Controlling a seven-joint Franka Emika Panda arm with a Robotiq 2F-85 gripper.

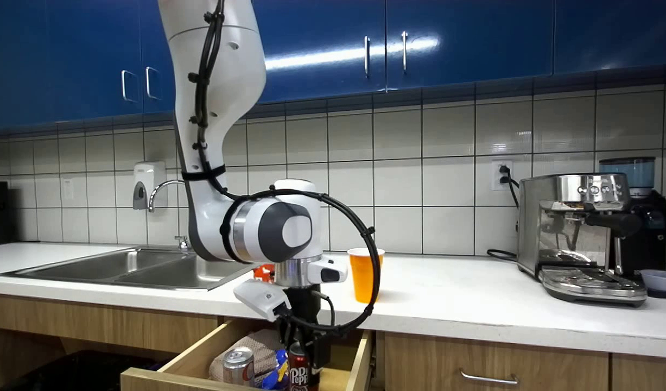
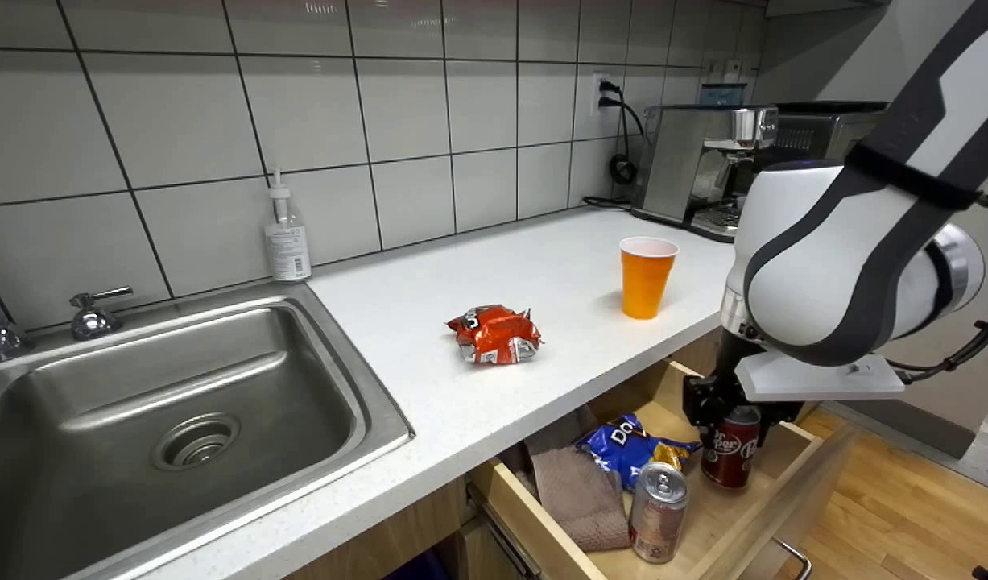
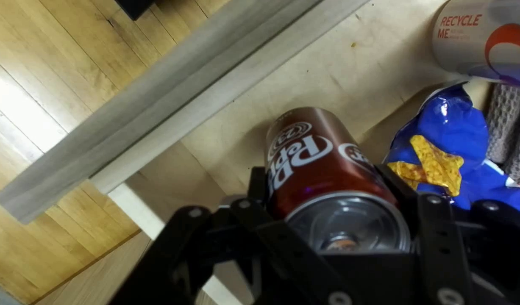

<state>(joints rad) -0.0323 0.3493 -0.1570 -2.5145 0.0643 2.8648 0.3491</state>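
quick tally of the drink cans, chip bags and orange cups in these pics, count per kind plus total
Drink cans: 2 (Dr Pepper can in the gripper, silver can in the drawer)
Chip bags: 2 (blue bag in the drawer, red bag on the counter)
Orange cups: 1 (orange cup on the counter)
Total: 5

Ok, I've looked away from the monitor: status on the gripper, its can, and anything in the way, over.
Gripper closed on Dr Pepper can. Can upright inside open drawer. Blue chip bag close beside; contact unclear.
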